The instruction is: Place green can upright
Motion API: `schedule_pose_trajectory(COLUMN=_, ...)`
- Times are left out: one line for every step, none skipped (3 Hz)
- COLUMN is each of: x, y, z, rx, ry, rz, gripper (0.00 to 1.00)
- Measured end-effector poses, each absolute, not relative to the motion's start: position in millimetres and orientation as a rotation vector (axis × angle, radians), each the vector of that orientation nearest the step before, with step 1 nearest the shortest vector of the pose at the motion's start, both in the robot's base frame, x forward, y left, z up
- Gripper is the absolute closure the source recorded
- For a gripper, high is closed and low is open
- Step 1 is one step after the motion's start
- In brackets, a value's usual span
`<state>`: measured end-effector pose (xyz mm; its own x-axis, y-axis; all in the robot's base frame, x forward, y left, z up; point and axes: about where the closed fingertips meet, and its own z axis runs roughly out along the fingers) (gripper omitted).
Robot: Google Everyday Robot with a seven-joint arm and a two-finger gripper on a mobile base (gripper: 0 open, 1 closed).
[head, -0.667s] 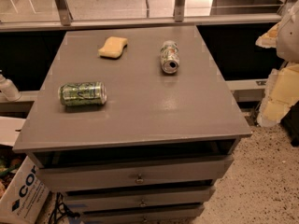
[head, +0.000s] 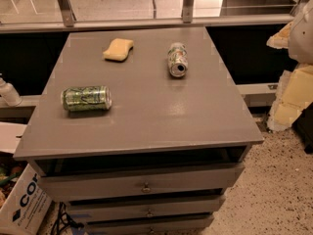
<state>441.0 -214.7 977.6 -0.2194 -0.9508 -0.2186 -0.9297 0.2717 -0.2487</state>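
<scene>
The green can (head: 86,98) lies on its side on the left part of the grey table top (head: 146,116), its long axis running left to right. It has a bright green body with pale swirly marks and silver ends. My gripper (head: 286,99) shows as cream and white parts at the right edge of the camera view. It is off the table's right side and far from the can, and nothing is seen in it.
A paler silvery can (head: 177,59) lies on its side at the back middle, its end facing me. A yellow sponge (head: 118,49) lies at the back left. Drawers (head: 144,185) sit below the top. A cardboard box (head: 22,204) and a white bottle (head: 7,92) are at the left.
</scene>
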Motion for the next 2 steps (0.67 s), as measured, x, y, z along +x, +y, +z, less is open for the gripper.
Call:
schedule_pose_trajectory(x=460, y=-187, z=973, rx=-1.744, ry=2.164, rz=-0.073, gripper=0.0)
schedule_pose_trajectory(x=480, y=-146, z=960, rx=-1.797, ry=2.096, rz=-0.048, gripper=0.0)
